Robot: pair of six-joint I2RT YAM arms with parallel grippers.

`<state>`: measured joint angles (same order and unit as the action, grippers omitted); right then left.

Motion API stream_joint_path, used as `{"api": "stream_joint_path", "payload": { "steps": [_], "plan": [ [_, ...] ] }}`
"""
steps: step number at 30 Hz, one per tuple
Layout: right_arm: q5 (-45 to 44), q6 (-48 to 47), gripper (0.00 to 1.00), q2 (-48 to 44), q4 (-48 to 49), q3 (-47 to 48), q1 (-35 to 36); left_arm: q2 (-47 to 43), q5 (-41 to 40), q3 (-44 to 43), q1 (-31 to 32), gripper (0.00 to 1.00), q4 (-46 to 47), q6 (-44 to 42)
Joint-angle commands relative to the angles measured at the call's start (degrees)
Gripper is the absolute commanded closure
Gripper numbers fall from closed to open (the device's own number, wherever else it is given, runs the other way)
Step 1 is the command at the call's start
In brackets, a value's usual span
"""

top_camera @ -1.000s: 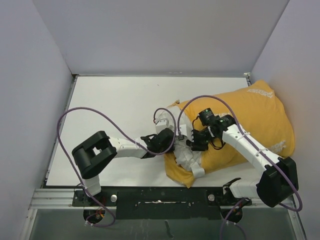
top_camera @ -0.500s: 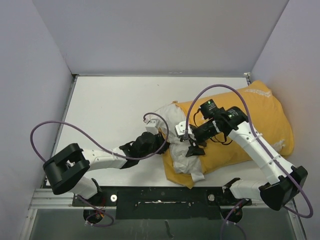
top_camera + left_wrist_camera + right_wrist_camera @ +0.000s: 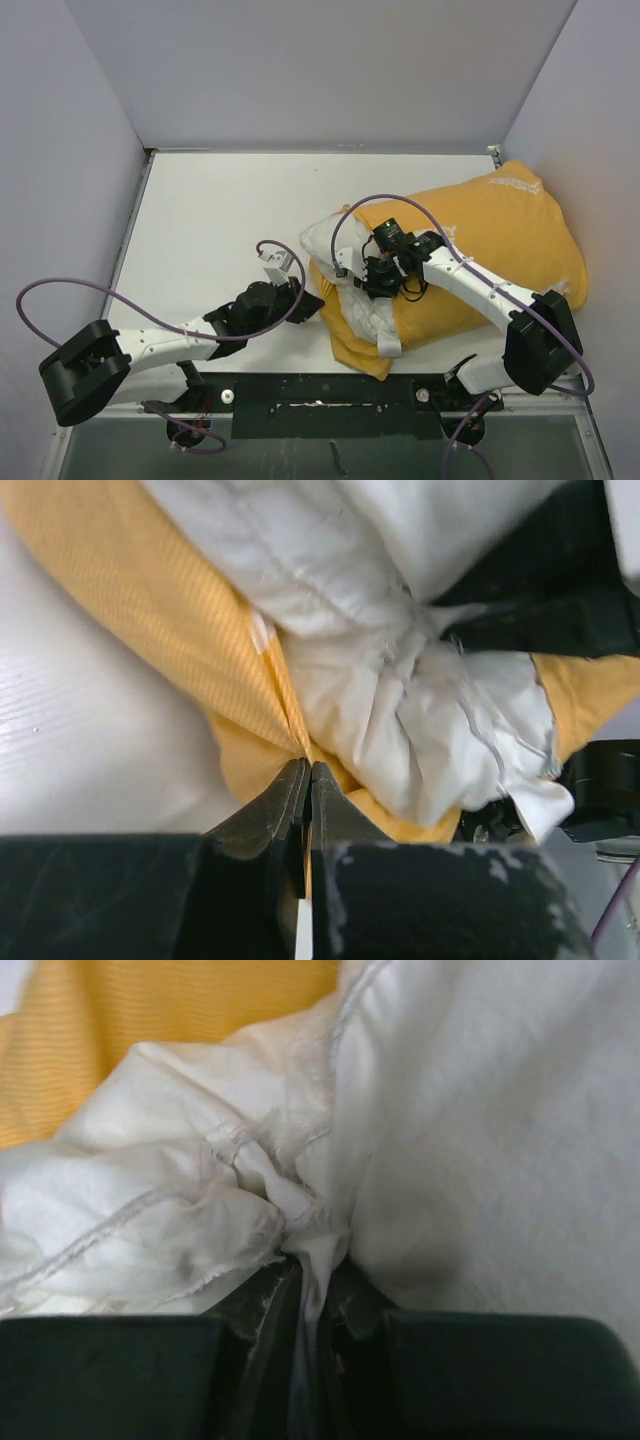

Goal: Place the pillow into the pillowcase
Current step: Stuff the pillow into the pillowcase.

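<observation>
I see the pillowcase (image 3: 500, 245) lying mustard side up on the right half of the counter (image 3: 220, 220). Its far corner is pushed against the right wall (image 3: 590, 120) and its near corner reaches the counter's front edge. It is plump with the pillow (image 3: 366, 316), whose crumpled white end bulges out of the open mouth on the left. My left hand (image 3: 306, 778) is pressed together on the yellow hem at the mouth's near edge. My right hand (image 3: 312, 1278) is pinching a bunched fold of the pillow's white fabric at the mouth. White counter stretches from the mouth across to the left wall (image 3: 70, 200).
</observation>
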<state>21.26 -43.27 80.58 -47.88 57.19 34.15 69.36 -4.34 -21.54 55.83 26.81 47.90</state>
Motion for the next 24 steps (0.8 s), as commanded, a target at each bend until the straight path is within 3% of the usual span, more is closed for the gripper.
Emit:
{"api": "stream_joint_path", "payload": {
  "steps": [1,13,21,23,24],
  "plan": [
    [-26.2,1.4,1.00,1.4,9.9,-2.4,-2.1,-7.4,4.4,3.5,-0.3,1.00,3.1,3.8],
    [-20.4,4.1,1.00,10.6,8.9,-1.6,0.1,-12.8,14.6,6.1,-3.4,1.00,16.0,12.3],
    [-12.9,4.5,1.00,10.0,7.2,-1.2,-0.1,-17.6,9.4,4.7,-4.8,1.00,-8.7,7.9],
    [-11.2,4.5,1.00,10.0,6.6,-0.9,-0.2,-16.8,8.2,4.7,-4.8,1.00,-10.7,7.8],
    [-10.4,4.5,1.00,10.0,6.4,-0.9,-0.3,-16.3,7.8,4.5,-4.8,0.88,-10.0,8.0]
  ]
}}
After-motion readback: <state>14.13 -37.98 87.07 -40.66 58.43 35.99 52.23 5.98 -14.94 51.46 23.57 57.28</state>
